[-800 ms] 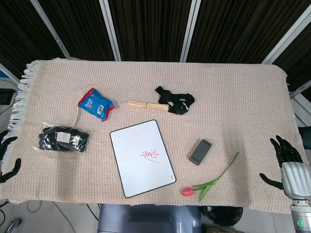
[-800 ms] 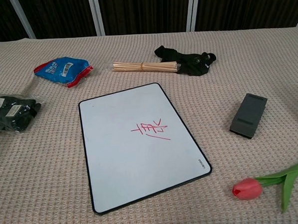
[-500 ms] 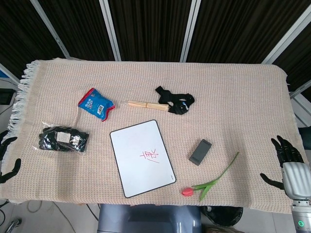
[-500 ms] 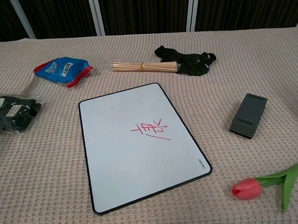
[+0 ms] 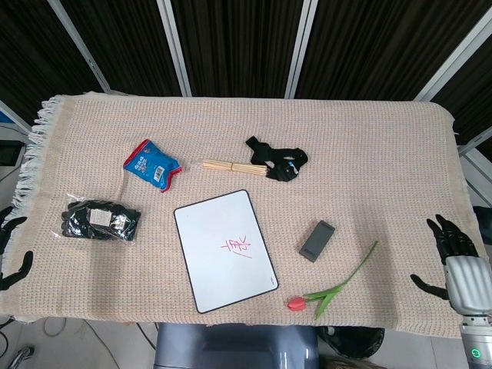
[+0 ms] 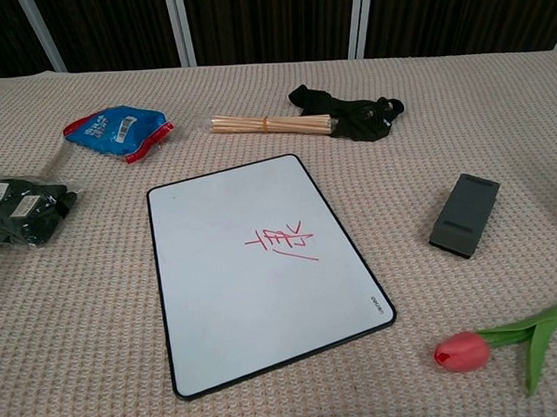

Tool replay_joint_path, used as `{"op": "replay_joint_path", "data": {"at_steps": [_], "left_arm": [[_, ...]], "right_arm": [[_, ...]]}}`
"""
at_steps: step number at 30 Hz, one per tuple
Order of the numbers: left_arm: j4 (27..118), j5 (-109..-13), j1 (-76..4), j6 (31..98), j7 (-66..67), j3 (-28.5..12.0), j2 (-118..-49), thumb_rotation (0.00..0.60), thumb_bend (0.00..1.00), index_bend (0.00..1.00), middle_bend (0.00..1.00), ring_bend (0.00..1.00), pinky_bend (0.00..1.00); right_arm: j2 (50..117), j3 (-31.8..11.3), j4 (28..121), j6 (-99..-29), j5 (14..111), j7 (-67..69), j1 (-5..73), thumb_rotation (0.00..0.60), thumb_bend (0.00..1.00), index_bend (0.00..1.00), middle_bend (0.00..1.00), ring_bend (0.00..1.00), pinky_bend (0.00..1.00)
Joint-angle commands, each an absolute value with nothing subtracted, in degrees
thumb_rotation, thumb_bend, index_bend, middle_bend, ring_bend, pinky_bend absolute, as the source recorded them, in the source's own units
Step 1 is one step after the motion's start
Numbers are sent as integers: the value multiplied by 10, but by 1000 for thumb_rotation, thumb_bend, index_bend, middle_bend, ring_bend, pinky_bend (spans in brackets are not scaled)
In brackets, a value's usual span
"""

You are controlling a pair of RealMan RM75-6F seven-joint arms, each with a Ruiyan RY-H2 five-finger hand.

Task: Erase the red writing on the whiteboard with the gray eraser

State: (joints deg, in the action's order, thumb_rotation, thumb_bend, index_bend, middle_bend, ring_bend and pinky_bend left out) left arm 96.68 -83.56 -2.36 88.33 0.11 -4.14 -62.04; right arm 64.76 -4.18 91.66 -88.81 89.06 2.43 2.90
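Right hand (image 5: 453, 254): black fingers (image 5: 446, 234) and thumb, silver-grey metallic back plate, pale grey wrist housing below it carrying a small green ring mark. Left hand (image 5: 11, 250): only black fingertips show past the bench's fringed cloth edge; rest is out of frame.

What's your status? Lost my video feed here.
Both hands open at table edges: left hand, right hand. Gray eraser untouched, right of whiteboard; red writing intact. Nothing between.

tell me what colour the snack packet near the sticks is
Blue with red ends, clearest in the chest view.
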Motion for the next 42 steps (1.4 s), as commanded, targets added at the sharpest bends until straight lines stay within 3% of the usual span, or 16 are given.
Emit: {"op": "replay_joint_path", "data": {"at_steps": [1,7,22,31,42], "left_arm": [[967,-835,-23,884,2,-42,-621,600,385,192,37,0,12],[968,-835,-23,886,5,-42,-623,600,385,192,37,0,12],[966,-834,-22,891,19,-44,-629,600,385,192,37,0,12],[965,-834,-21,895,28,-44,-633,600,385,192,37,0,12],[965,-831,-18,899,37,-46,-636,600,385,192,37,0,12]], "right_arm": [[646,-39,915,-885,896,33,32,600,23,0,7,64,156],[632,-31,888,-866,921,93,47,600,37,0,7,64,156],[649,-2,681,-771,1056,171,184,600,79,0,64,73,155],[675,22,644,-738,1106,156,247,600,132,7,109,99,155],[704,28,619,-717,1111,153,300,600,251,122,173,170,156]]}}
